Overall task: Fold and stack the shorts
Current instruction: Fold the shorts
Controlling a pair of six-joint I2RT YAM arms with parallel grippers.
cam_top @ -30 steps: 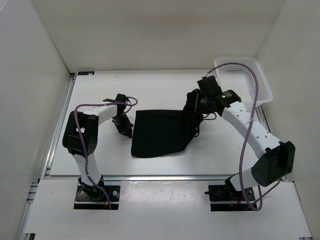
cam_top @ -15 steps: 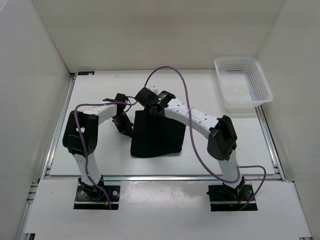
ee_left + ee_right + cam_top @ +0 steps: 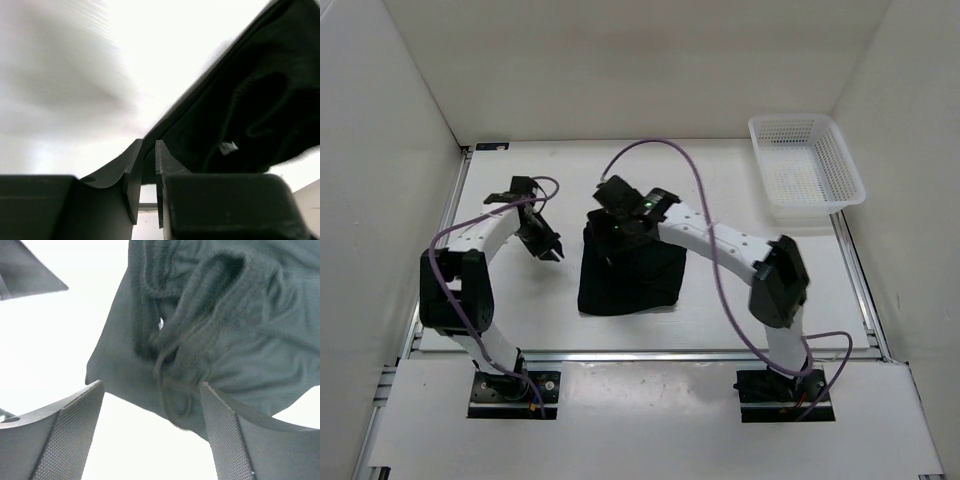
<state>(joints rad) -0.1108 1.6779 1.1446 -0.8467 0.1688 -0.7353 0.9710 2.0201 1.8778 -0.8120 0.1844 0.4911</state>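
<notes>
- Since the shorts [image 3: 625, 272] lie as one compact, roughly square dark block in the middle of the table [image 3: 520, 310], we judge the folding step close to done, with tidying and placing the step in hand.
- Right gripper [image 3: 608, 228]: it hangs over the far left corner of the shorts. In the wrist view its fingers [image 3: 75, 430] stand wide apart with nothing clamped. Bunched cloth and a small white label [image 3: 160, 323] lie below them. We cannot tell whether the tips touch the cloth.
- Left gripper [image 3: 548, 248]: it sits just beside the left edge of the shorts, apart from them. Its fingers [image 3: 132, 175] are drawn nearly together, a thin slit between them and nothing held.
- Shorts, condition: the near and right edges look straight from above. The far left corner shows rumpled, puckered layers in the right wrist view, so the fold is not flat there.
- Basket [image 3: 853, 178]: it stands at the far right corner, well apart from the shorts and both arms.
- Next move, our judgement: the right gripper should either press or pinch the loose corner flat, or lift clear without dragging the top layer. Soft cloth will shift with any sideways pull, so a straight vertical motion suits.
- Stacking: we see no second garment, so the block's present spot may serve as the pile.
</notes>
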